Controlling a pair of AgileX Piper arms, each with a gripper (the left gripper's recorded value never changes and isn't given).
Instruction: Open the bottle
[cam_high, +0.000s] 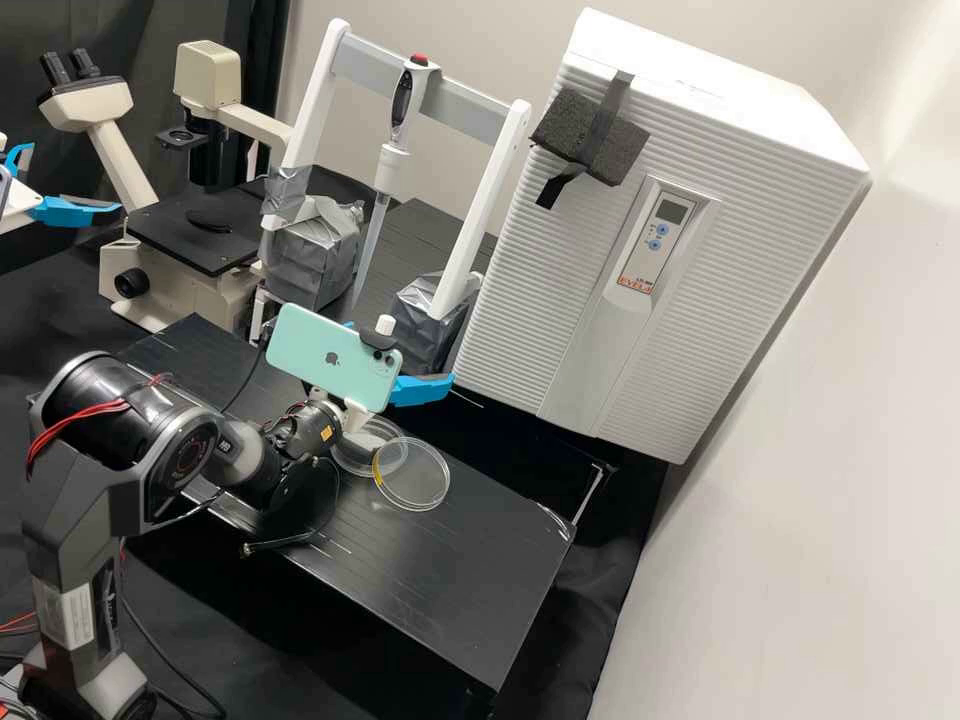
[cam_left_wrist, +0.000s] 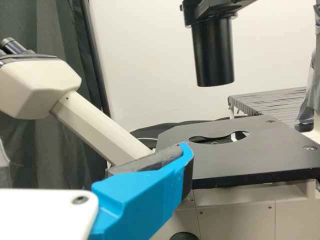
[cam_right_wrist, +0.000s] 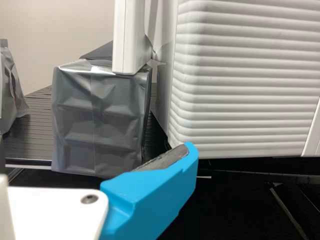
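A small dark clamp with a white knob grips the edge of the mint-green phone mounted on my right arm; it is not the bottle. My right gripper hangs open above the black platform, near the foil-wrapped stand foot. The pad of its blue finger is bare. My left gripper is open at the far left, beside the microscope. Its blue finger sits in front of the microscope stage.
Two clear petri dishes lie on the black platform below the right gripper. A pipette hangs from a white frame. A big white ribbed machine stands at the right.
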